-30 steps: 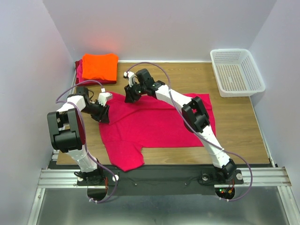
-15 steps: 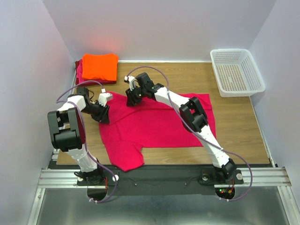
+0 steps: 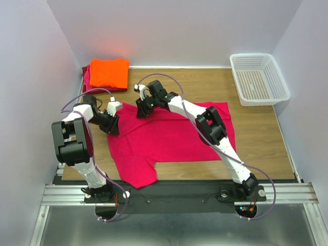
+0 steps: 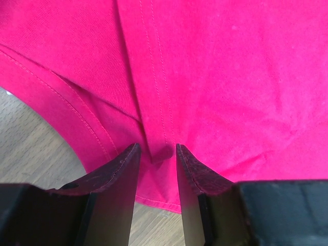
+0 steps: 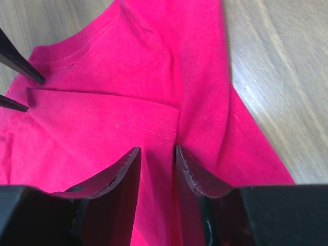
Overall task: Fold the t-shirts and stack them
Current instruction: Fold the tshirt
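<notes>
The magenta-pink t-shirt (image 3: 174, 136) lies spread flat on the wooden table (image 3: 266, 138). My left gripper (image 3: 114, 127) sits low at its left edge. In the left wrist view its jaws (image 4: 157, 146) stand a narrow gap apart over a folded seam of the pink cloth (image 4: 215, 77). My right gripper (image 3: 141, 109) is at the shirt's far-left corner. Its jaws (image 5: 156, 148) also stand a narrow gap apart, over a crease in the pink cloth (image 5: 128, 56). The left fingertips (image 5: 31, 77) show there too. The folded orange t-shirt (image 3: 108, 72) rests on the darker red one (image 3: 86, 78) at the back left.
A white mesh basket (image 3: 251, 55) stands at the back right corner. Grey walls close the table on three sides. Bare wood shows right of the shirt and behind it.
My right gripper has moved a little left and towards me, down onto the shirt's far-left corner. My left arm and the shirt have not visibly moved.
</notes>
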